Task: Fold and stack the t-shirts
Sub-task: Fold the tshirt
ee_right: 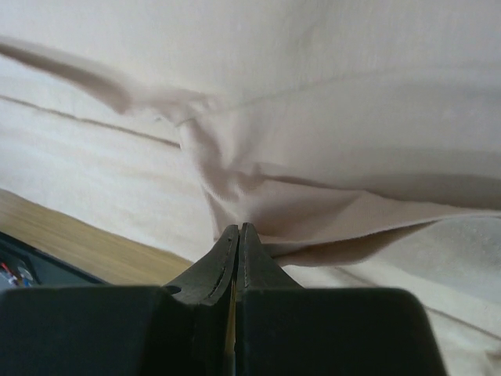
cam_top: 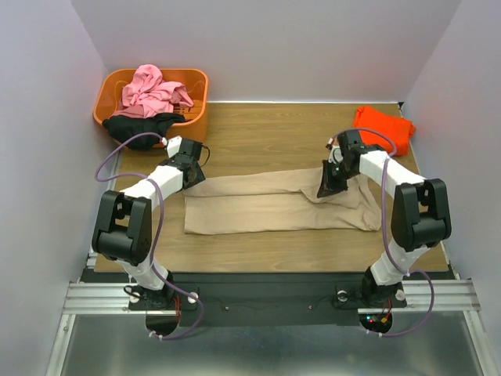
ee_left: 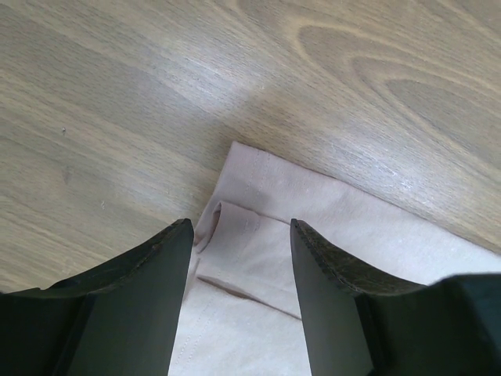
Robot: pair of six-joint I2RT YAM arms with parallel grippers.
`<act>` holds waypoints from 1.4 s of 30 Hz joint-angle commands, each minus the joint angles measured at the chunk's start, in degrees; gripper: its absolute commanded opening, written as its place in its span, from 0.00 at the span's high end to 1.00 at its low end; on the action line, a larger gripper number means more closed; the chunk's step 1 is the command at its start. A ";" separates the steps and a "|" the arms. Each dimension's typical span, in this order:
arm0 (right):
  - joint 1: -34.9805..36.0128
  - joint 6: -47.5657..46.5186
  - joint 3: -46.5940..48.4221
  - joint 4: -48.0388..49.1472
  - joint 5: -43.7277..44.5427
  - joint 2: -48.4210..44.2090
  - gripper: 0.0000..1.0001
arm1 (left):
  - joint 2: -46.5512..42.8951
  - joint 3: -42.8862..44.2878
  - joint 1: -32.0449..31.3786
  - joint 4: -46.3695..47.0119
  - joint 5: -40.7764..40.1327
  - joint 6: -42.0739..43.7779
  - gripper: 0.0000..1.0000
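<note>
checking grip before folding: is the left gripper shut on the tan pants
No, the left gripper is open, its jaws apart over the tan pants corner.

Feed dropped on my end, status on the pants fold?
Left hand open over corner of tan pants. Right hand shut, pinching their cloth. Orange t-shirt folded far right. Nothing blocking.

Looks like a robotics lab test cell: plain pale walls point(cam_top: 266, 47) boxing in a wood-grain table point(cam_top: 258, 129), aluminium extrusion rail point(cam_top: 98, 298) along the near edge, left arm point(cam_top: 149, 194) and right arm point(cam_top: 391, 176) bolted there, purple cables point(cam_top: 139, 135) looping loose.
</note>
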 commanded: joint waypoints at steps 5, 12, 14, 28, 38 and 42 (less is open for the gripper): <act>1.05 -0.94 -3.56 -3.72 0.16 -7.44 0.96 | -3.10 3.01 0.35 -0.55 -0.83 1.33 0.36; 1.58 -0.41 -8.74 -4.60 -0.63 -10.43 0.73 | -2.31 4.16 -0.01 -0.02 -0.21 1.24 0.36; 1.84 -0.24 -9.71 -4.86 -0.55 -11.57 0.61 | -1.96 4.77 -0.79 0.07 -0.30 1.33 0.36; 1.84 3.28 3.91 -3.82 5.87 -7.81 0.45 | 2.51 11.10 -5.63 -0.02 -0.12 1.59 0.36; 1.84 8.72 -6.98 -2.40 14.22 -8.93 0.45 | 7.70 17.69 -8.62 0.50 1.28 3.61 0.36; 1.93 10.48 -11.46 -4.07 14.74 -13.06 0.45 | 9.11 18.66 -10.28 0.59 2.42 4.23 0.36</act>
